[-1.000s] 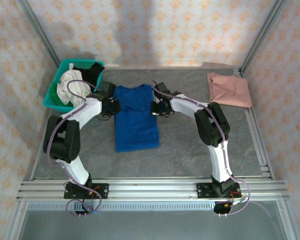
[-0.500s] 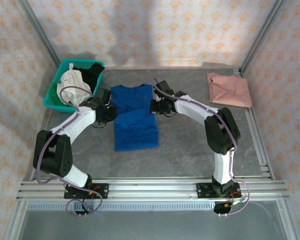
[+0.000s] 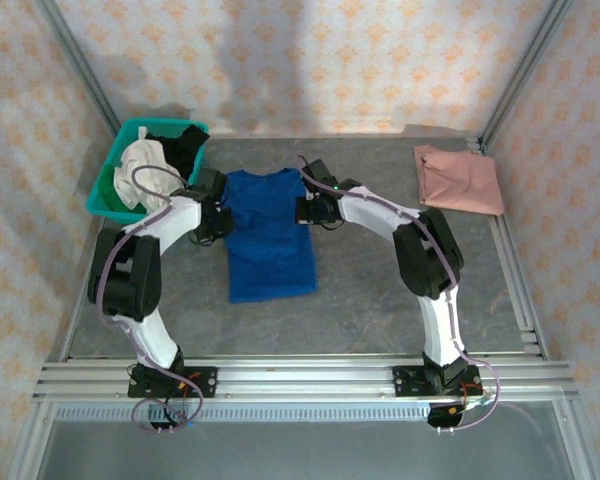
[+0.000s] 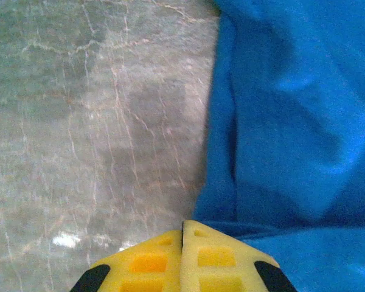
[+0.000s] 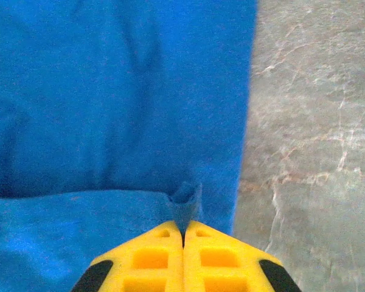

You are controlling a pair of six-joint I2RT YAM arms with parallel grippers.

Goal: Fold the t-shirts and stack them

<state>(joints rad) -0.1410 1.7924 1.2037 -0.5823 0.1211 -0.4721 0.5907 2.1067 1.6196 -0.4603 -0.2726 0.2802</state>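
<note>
T-shirts: 1 pink [image 3: 458,180], 1 blue [image 3: 270,245] pinched in R gripper [image 5: 183,229]; L gripper [image 4: 182,226] clenched.

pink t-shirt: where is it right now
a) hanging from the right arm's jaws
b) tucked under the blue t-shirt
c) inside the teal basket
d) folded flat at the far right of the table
d: the pink t-shirt lies folded flat at the far right of the table, well apart from the blue t-shirt at the centre and the teal basket at the far left.
</note>
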